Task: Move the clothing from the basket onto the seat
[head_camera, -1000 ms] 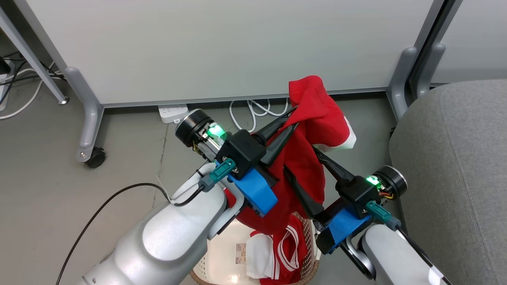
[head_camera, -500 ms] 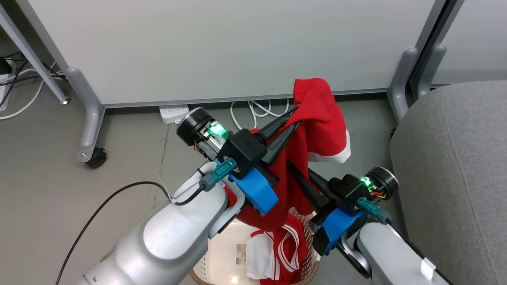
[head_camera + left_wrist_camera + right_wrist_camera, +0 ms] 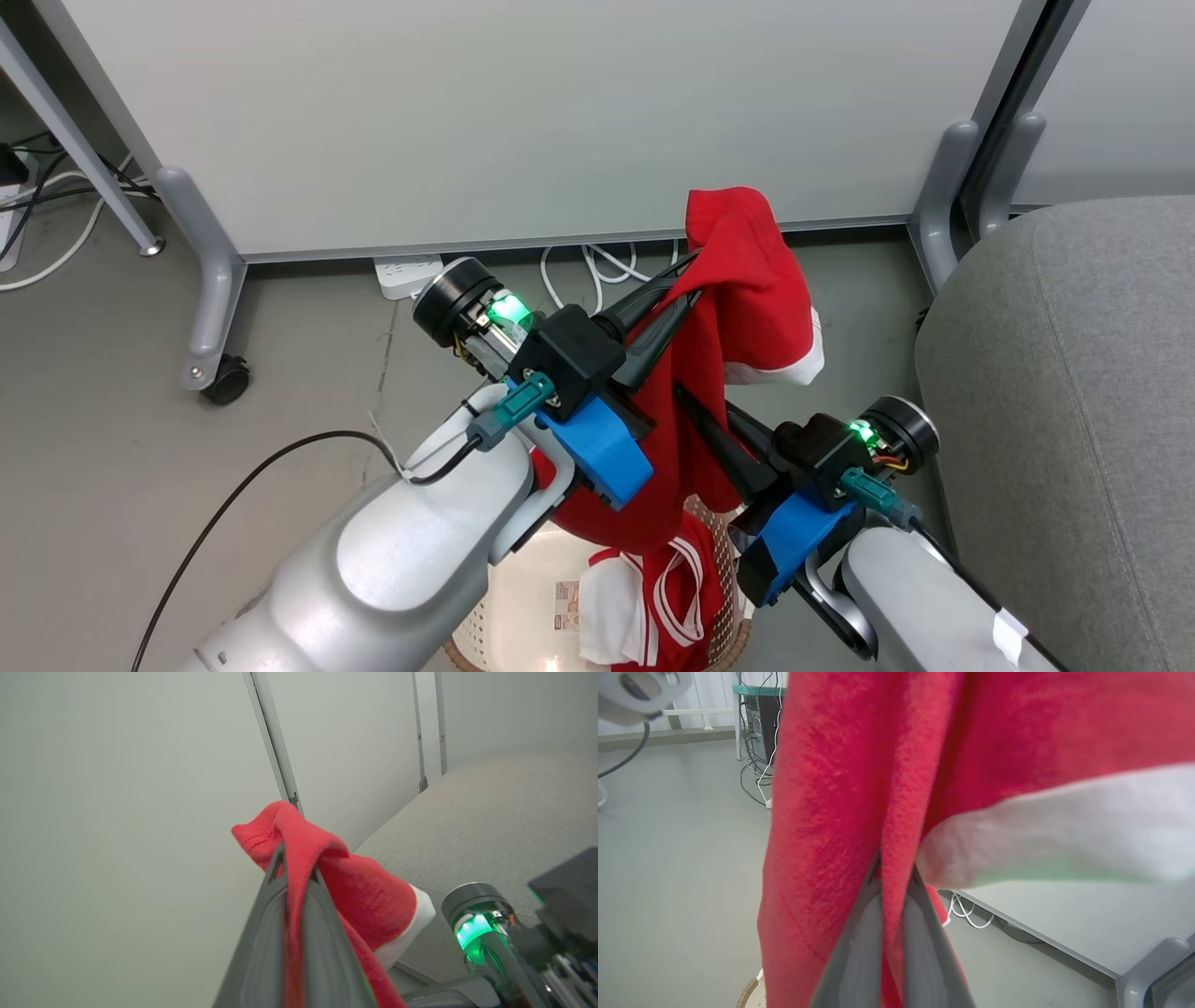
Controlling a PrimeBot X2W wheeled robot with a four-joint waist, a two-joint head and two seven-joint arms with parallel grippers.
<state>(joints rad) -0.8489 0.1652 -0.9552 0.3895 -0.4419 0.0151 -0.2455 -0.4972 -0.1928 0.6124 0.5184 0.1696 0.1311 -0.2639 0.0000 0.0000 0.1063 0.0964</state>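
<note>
**Left claw (image 3: 296, 870) and right claw (image 3: 896, 868) both clamp the soft bright-red top (image 3: 747, 280) with white trim**

Each claw is narrowed right down, with a fold of the red top nipped between its dark fingers. The left claw grips near the highest bunch of cloth, and the right claw grips lower down on the hanging body of the garment. The top is held up in the air. Its white-edged hem flops toward the right, and its lower folds droop to the mouth of the oval cream plastic basket (image 3: 512, 616) with perforated walls and a brown woven-look rim. Inside that basket lie the red shorts (image 3: 677, 597) with white stripe bands and white lining, crumpled against the right wall. Whether the top's lowest fold touches them cannot be told. Just right of the basket stands the large seat (image 3: 1074, 392), upholstered in light grey woven fabric. Beyond, on the grey floor (image 3: 140, 420), a white power strip (image 3: 406, 273) and looped white cables (image 3: 607, 266) lie at the foot of a pale partition panel (image 3: 513, 112) on grey legs.
</note>
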